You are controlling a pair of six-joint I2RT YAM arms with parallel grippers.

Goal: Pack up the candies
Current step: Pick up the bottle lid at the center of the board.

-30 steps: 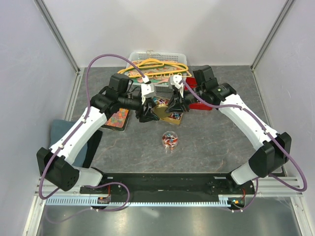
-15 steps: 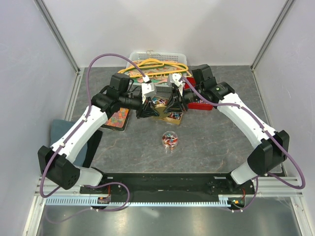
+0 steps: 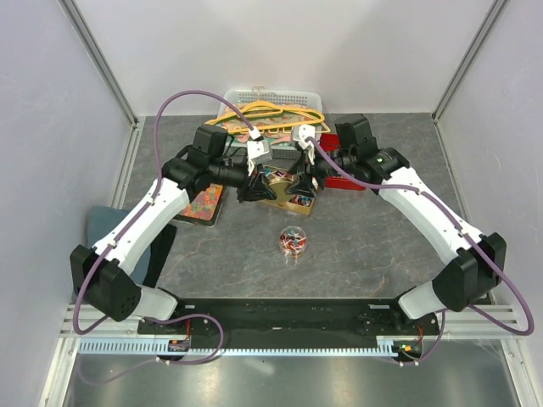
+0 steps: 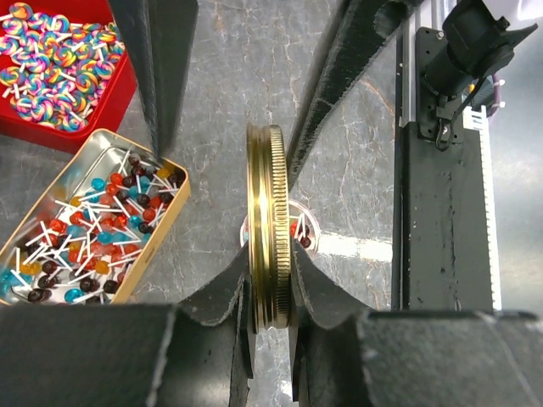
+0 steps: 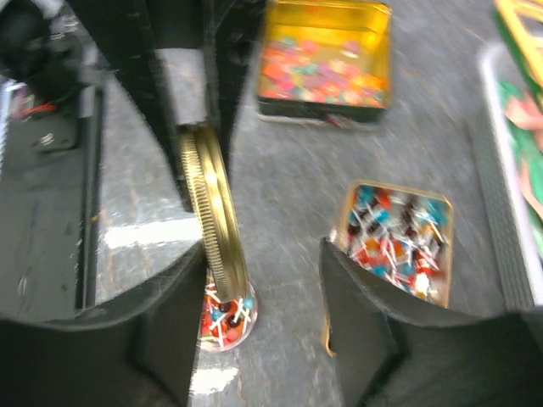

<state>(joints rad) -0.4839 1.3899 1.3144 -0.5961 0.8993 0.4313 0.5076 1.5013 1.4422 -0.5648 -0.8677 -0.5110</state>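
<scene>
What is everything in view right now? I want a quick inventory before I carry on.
jar: one, clear, near centre of the table
candies: many, red, blue and white, in the jar
lid: one, gold, held on edge off the table
lollipop tin: one, gold, under the two wrists
gummy tin: one, gold, left of the lollipop tin
gummies: many, multicoloured, in the gummy tin
red tray: one, right of the lollipop tin
basket: one, white, back edge
hangers: several, yellow and orange, on the basket
cloth: one, dark, left edge
left fingers: two, black, shut on the lid
right fingers: two, black, open beside the lid
</scene>
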